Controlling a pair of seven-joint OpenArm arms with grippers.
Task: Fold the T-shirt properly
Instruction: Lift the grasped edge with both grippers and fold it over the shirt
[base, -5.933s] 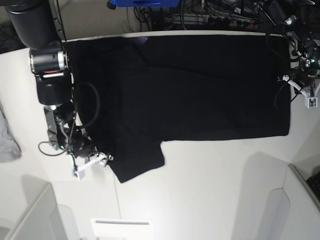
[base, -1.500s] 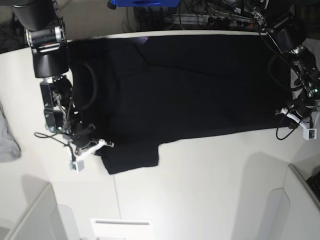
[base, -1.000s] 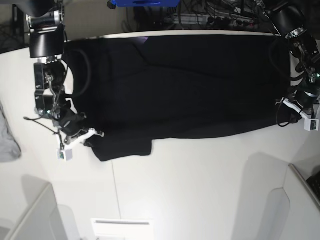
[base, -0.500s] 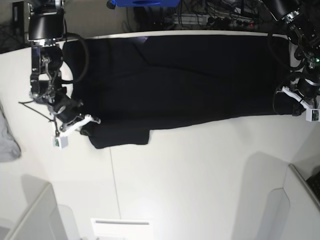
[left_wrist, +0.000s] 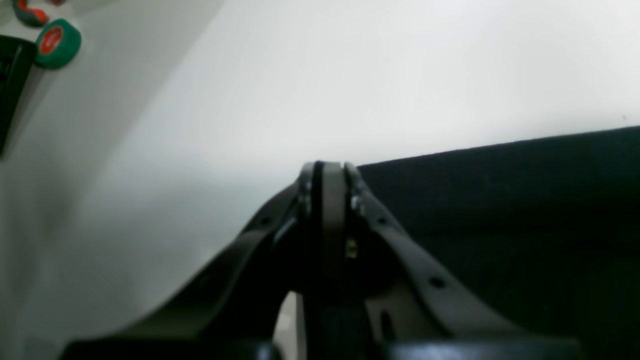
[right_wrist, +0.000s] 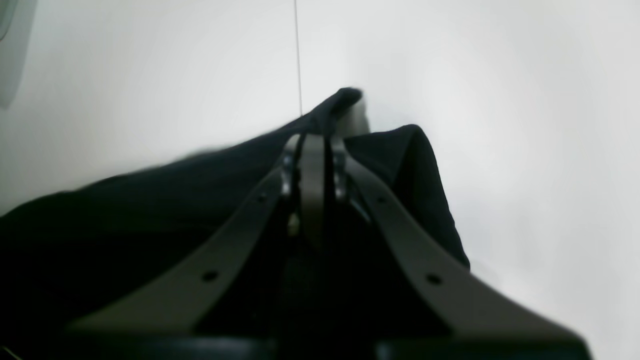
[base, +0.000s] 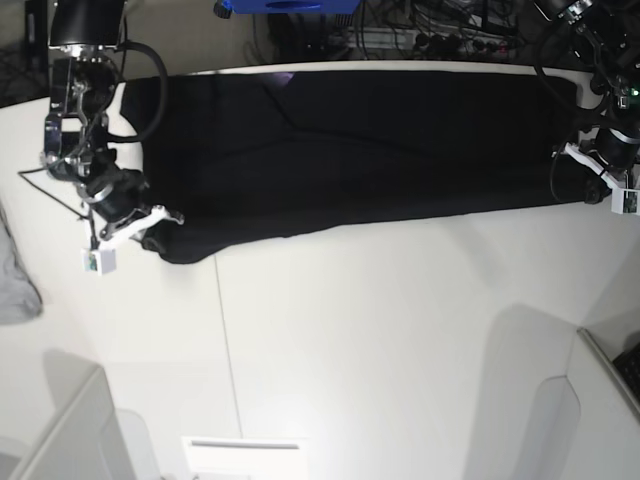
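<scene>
The T-shirt (base: 360, 150) lay as a long black band across the far part of the white table (base: 380, 340), its far edge along the table's back edge, its near edge running roughly straight from one gripper to the other. No print or tag was visible on the upward face. One fold crease ran across the cloth near the far edge on the base view's left.

The right gripper (base: 150, 222) sat at the near corner of the cloth on the base view's left. In the right wrist view its fingers (right_wrist: 312, 165) were pressed together with black cloth bunched around and past the tips, pinching a fold of the shirt (right_wrist: 150, 210). The right arm reached down from the far left corner, forearm inclined towards the table, gripper raised well above the surface.

The left gripper (base: 600, 180) sat at the shirt's opposite end, on the base view's right. In the left wrist view its fingers (left_wrist: 330, 200) were pressed together at the cloth's edge (left_wrist: 500, 200); the contact itself was hidden, but the hem met the tips. The left arm came in from the far right corner.

A light grey cloth (base: 15, 280) lay at the table's left edge, well apart from the shirt. A green tape roll (left_wrist: 57, 36) showed in the left wrist view.
</scene>
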